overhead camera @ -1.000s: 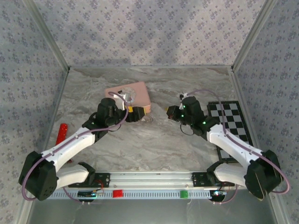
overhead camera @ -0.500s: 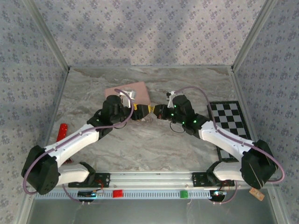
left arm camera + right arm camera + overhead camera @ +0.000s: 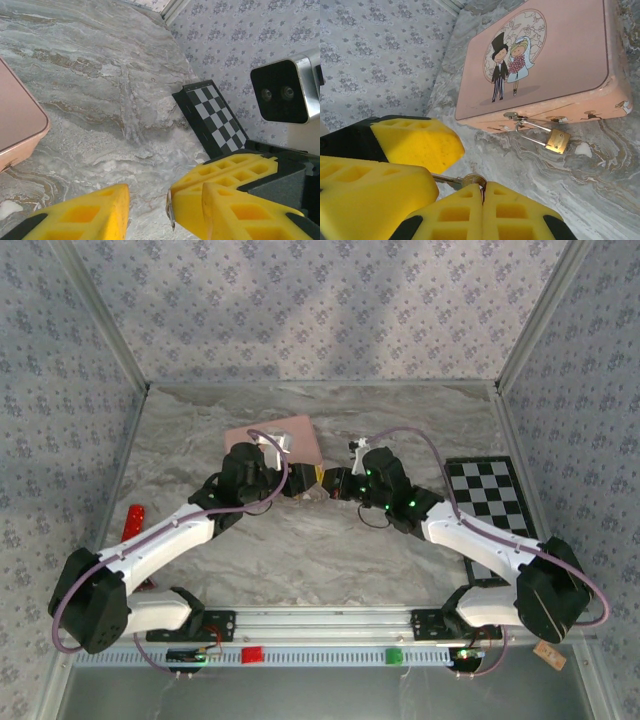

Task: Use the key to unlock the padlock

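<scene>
Two tools meet beside the pink rectangular tin (image 3: 545, 55): the right tool (image 3: 482, 192) pinches the slim pale metal key (image 3: 470, 180), and the left tool (image 3: 146, 200) is parted around it (probably a handover). Next, aim it at the small brass-gold padlock (image 3: 557, 140) on the tin's latch (image 3: 512, 116).

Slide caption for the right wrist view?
Right gripper pinches the key beside the left gripper; padlock hooked through the pink tin's latch behind.

Bright, even light (soft shadows); wrist views blur up close.
</scene>
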You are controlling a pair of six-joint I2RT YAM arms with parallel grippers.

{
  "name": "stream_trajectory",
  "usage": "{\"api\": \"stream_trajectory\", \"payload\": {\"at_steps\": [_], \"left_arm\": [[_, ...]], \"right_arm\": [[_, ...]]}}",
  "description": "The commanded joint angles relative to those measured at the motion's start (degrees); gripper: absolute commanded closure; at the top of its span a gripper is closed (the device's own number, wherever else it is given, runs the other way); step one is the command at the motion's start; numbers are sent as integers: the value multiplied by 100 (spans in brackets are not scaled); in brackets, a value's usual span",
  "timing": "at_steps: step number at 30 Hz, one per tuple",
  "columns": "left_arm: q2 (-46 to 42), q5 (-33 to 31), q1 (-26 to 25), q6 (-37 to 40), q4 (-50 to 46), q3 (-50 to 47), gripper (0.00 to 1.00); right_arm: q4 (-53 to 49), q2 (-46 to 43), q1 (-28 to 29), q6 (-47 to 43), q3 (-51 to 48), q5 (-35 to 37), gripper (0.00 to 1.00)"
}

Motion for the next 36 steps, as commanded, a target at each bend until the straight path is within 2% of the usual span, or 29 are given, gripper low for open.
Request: {"api": "stream_trajectory", "payload": {"at_steps": [1,5,11,27,36], "left_arm": [[-20,-36,-40,34,-28,170,58],[14,-70,-40,52,-99,196,61],[59,-22,-39,43,-114,232,70],[43,123,-49,27,-111,255,86],[16,196,-61,26,-229,350,100]], "right_arm": [[-61,-40,27,17,150,197,100],[-50,-25,31,63,135,215,100],[-22,17,34,103,145,180,100],[-91,130,53,38,226,101,100],[-85,80,53,19,148,204,100]]}}
